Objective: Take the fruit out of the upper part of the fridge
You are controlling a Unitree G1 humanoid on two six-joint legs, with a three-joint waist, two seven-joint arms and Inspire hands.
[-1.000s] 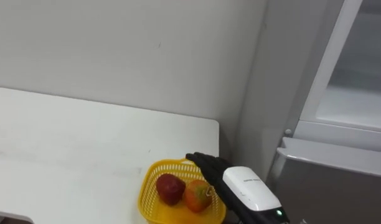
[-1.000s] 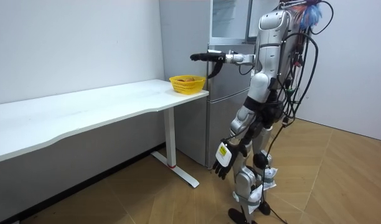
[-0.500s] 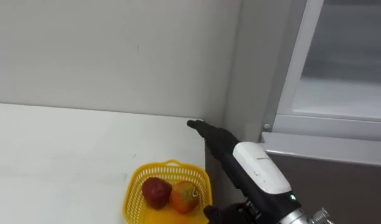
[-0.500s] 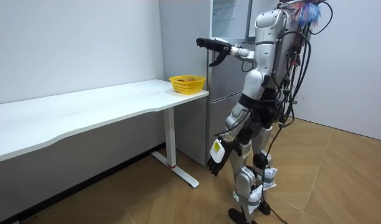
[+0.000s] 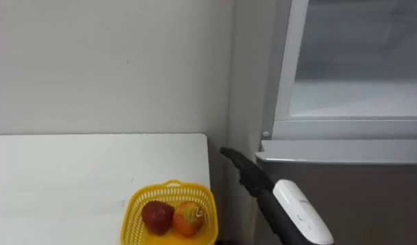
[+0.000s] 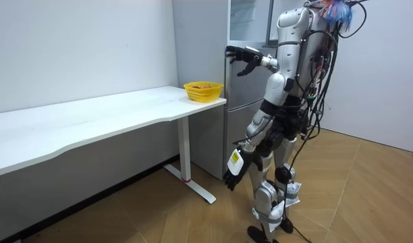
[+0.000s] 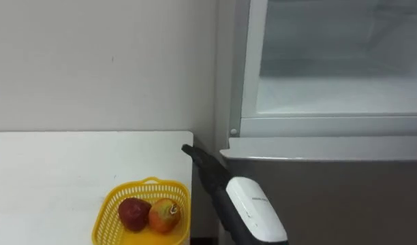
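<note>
The upper fridge compartment [image 5: 358, 102] stands open, and I see a bare white shelf inside with nothing on it. My right hand [image 5: 251, 178] is raised in front of the grey lower door [image 5: 345, 187], at about the height of the compartment's sill, open with straight fingers and holding nothing. In the room view I stand facing the fridge [image 6: 243, 40] with the right hand [image 6: 243, 54] held out toward it. My left hand [image 6: 231, 177] hangs low by my thigh with relaxed fingers.
A yellow basket [image 5: 171, 185] with a red fruit [image 5: 156, 216] and an orange fruit [image 5: 187, 219] sits at the corner of the white table [image 5: 72, 177] beside the fridge. A white wall runs behind the table. The floor is wood.
My right hand has risen from over the basket and swung right, to the fridge front. The eye view has turned right, toward the fridge. The left hand stays low.
</note>
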